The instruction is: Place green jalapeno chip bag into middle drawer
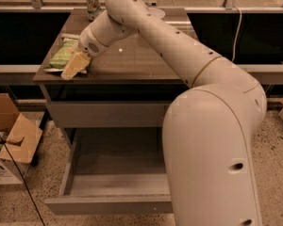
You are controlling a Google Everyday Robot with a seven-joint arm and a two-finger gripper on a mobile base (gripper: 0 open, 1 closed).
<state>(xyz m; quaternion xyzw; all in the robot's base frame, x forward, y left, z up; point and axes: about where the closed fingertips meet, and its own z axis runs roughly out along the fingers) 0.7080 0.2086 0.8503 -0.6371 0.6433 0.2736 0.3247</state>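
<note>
**Gripper down at the bag, upper left**

The gripper point(75, 66) is over the near edge of the green jalapeno chip bag point(61, 55), at the left end of the tabletop point(141, 60). Whether it has hold, can't tell. Lower left, the middle drawer point(108, 204) stands pulled open.

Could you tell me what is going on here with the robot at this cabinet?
The robot's arm is stretched across the brown tabletop, with its end effector down at the green jalapeno chip bag. The bag lies on the tabletop near the front corner, on the left as the camera sees it. Whether the bag is gripped yet cannot be told. Below, the middle drawer is pulled open, and the bag is not yet in it. A drinks can stands at the back of the tabletop.
</note>
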